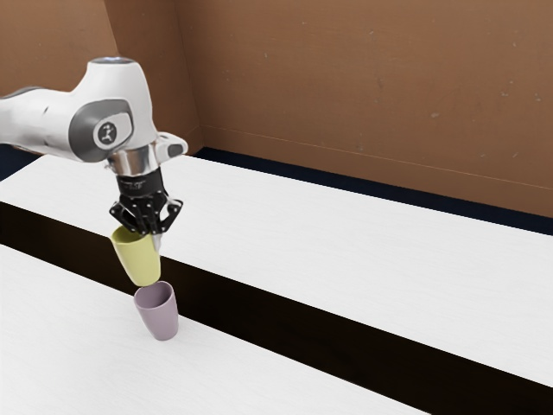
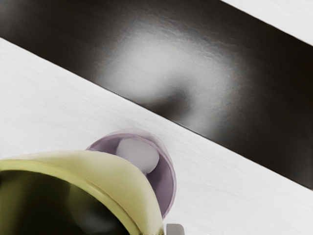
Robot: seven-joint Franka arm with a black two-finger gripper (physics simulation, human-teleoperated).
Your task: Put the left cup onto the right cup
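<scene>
Yellow-green cup (image 2: 98, 171), one only, hangs tilted in the air with its rim pinched by the end effector (image 1: 145, 232), its base close over the mouth of the single mauve cup (image 1: 157, 313), which stands upright on the near white tabletop (image 1: 52, 346). Step in hand, by my reading, is final alignment before stacking; the next move calls for levelling the held cup, centring it, lowering straight, then releasing. Beyond: one dark strip (image 1: 302, 320), brown wall (image 1: 346, 78).

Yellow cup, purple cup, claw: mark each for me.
yellow cup (image 1: 136, 259), exterior view, on its side wall.
purple cup (image 1: 158, 316), exterior view, on its outer wall below the rim.
claw (image 1: 147, 232), exterior view, midway between its fingertips at the yellow cup's rim.
</scene>
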